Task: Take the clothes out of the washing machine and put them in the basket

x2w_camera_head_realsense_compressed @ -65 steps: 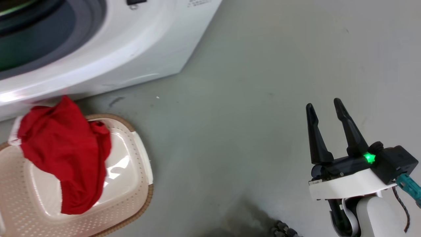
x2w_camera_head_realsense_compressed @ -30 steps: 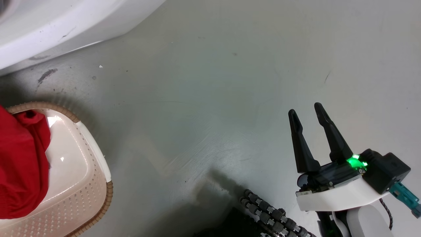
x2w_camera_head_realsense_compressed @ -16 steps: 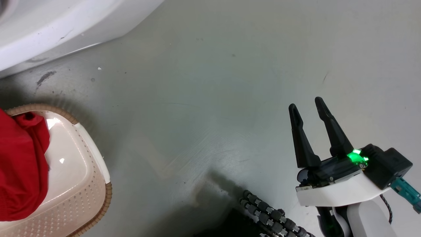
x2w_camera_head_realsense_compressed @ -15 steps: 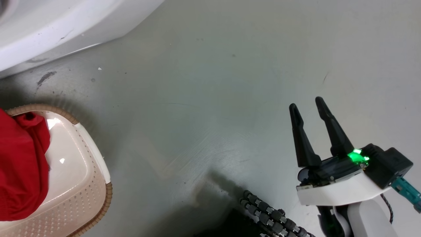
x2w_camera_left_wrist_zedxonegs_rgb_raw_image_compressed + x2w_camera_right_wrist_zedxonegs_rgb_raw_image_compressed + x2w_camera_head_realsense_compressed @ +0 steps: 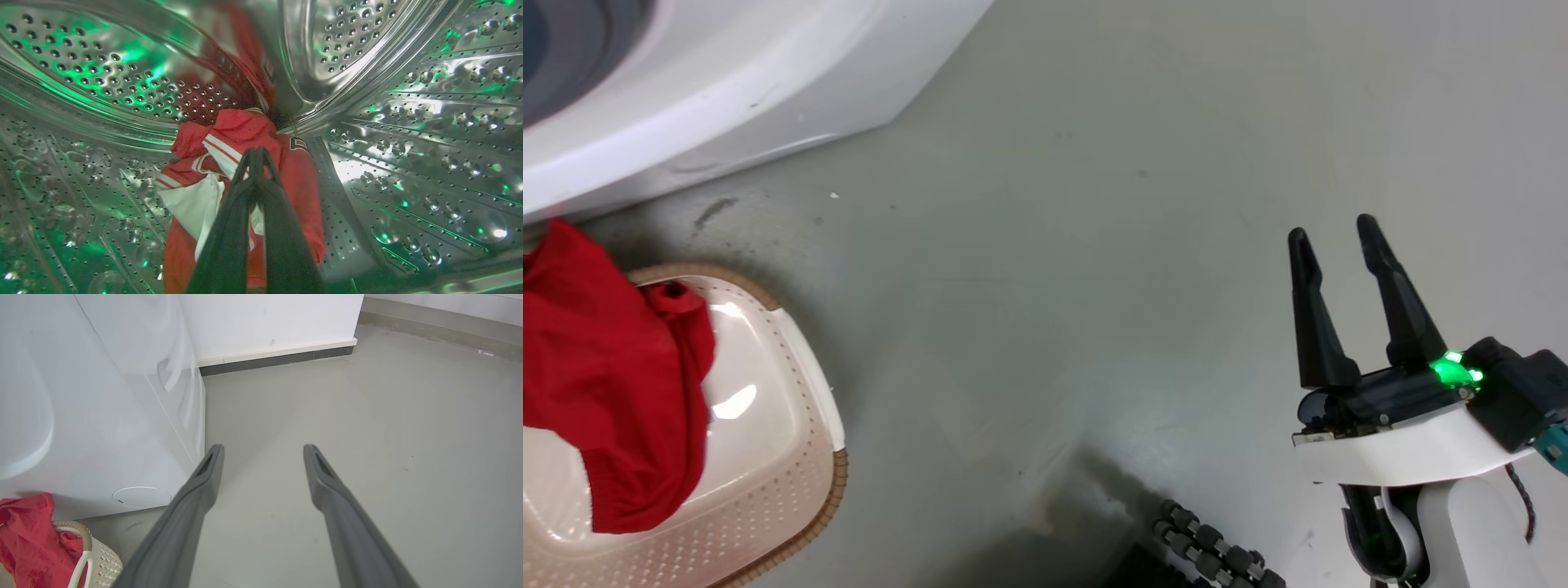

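Note:
In the left wrist view my left gripper (image 5: 255,152) is inside the washing machine's perforated steel drum (image 5: 408,143). Its fingertips are pressed together on a fold of the red garment with white stripes and white lining (image 5: 241,130), which lies on the drum floor. A plain red garment (image 5: 613,359) hangs over the far rim of the cream basket (image 5: 805,367), which stands on the floor in front of the washing machine (image 5: 727,90). My right gripper (image 5: 1333,229) is open and empty above bare floor, well right of the basket. The right wrist view shows that gripper (image 5: 263,448), the machine's side (image 5: 102,416) and the red garment (image 5: 24,535).
A black ribbed cable (image 5: 1217,551) lies at the lower edge near my right arm. Grey floor (image 5: 1045,286) stretches between the basket and the right gripper. A white wall with dark skirting (image 5: 278,355) stands behind the machine.
The head camera has shifted, so the basket, red garment and machine now sit further right and lower in view. The right gripper stays open. The plain red garment still lies over the basket.

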